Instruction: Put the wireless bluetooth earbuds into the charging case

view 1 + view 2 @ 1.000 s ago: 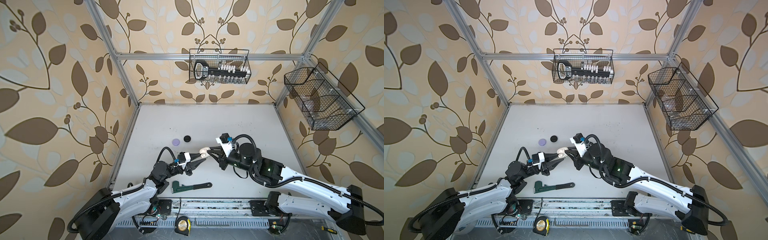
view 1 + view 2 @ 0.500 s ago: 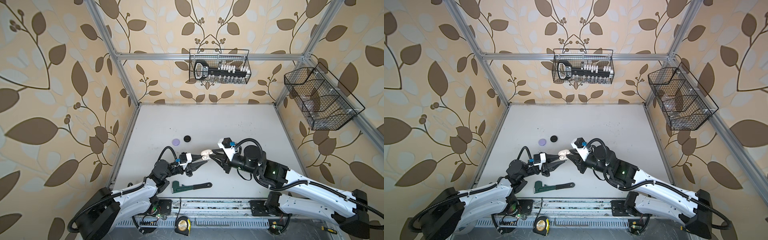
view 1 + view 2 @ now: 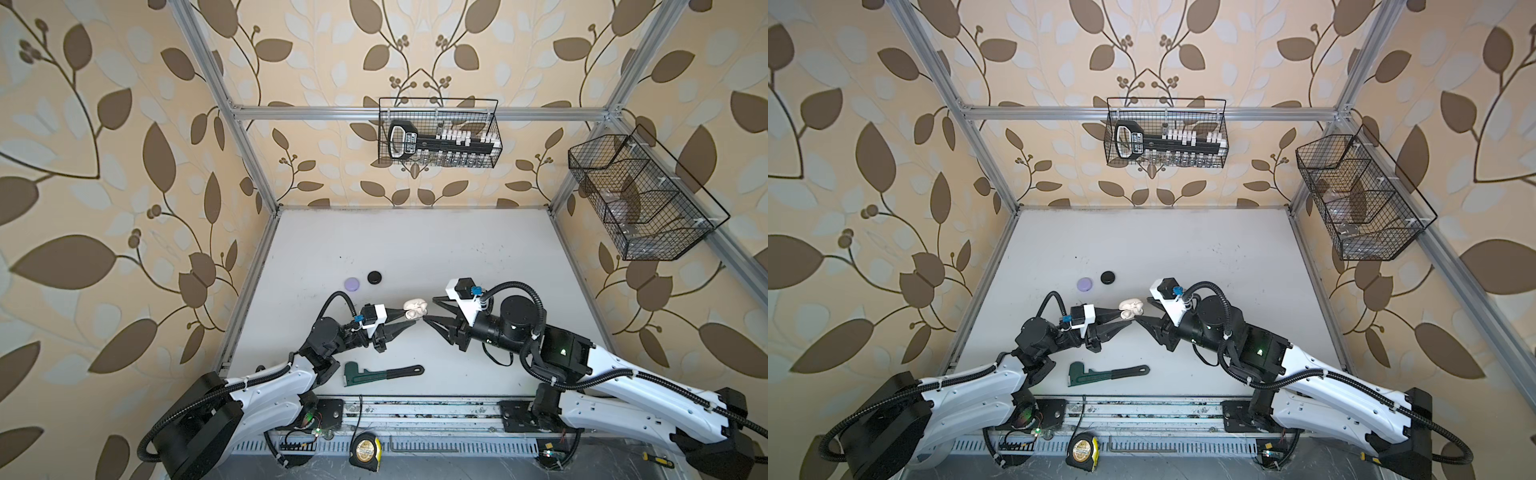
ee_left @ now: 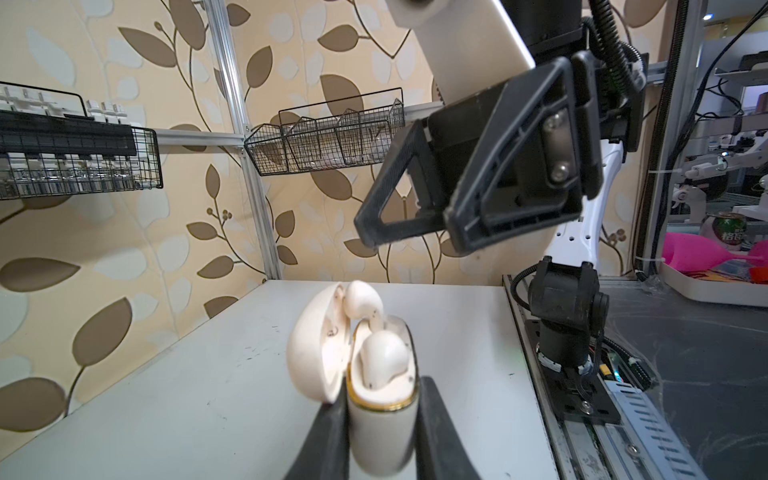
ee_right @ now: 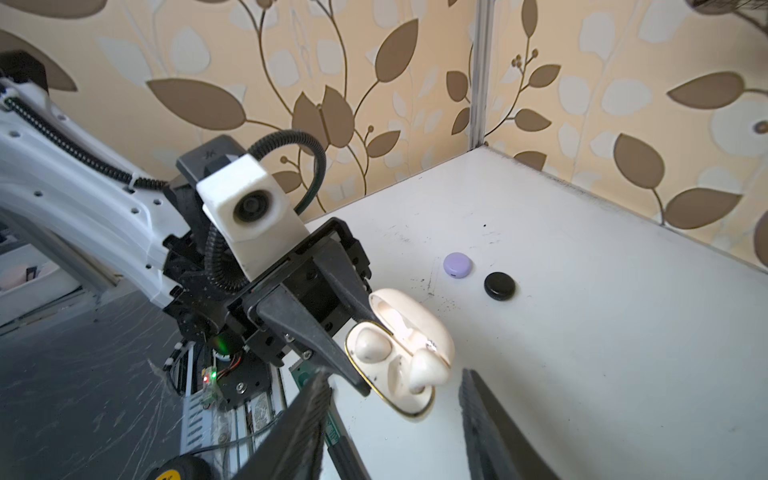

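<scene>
The left tool (image 4: pixel 382 395) pinches the lower body of a cream-white charging case (image 4: pixel 380 428) between its two black fingers. It holds the case off the bench (image 4: pixel 187 395), with the mouth turned toward the right tool (image 3: pixel 429 308). The lid (image 4: pixel 313 345) is swung open to one side, and a thin gold rim rings the mouth. One white earbud (image 4: pixel 384 357) lies low in its socket. The second earbud (image 4: pixel 361 301) stands higher, with its stem down in the case and its bulb raised beside the lid. In the right wrist view, dark specks mark the inside of the case.

The right tool's jaws are spread and grip nothing. Its tips are just short of the case's mouth and do not touch it.

Beyond the left tool's tips, a closed lilac round case (image 3: pixel 352 284) and a closed black round case (image 3: pixel 374 277) lie side by side on the bench, not touching. Past them the bench runs on to the back wall and the aluminium frame posts. Behind the left tool, toward the bench's front edge, lies a green pipe wrench (image 3: pixel 380 372). A tape measure (image 3: pixel 365 449) sits past the front rail.

The tape measure's round label is too small to read. So is the white label on the black item in the wire basket (image 3: pixel 440 133) on the back wall.
</scene>
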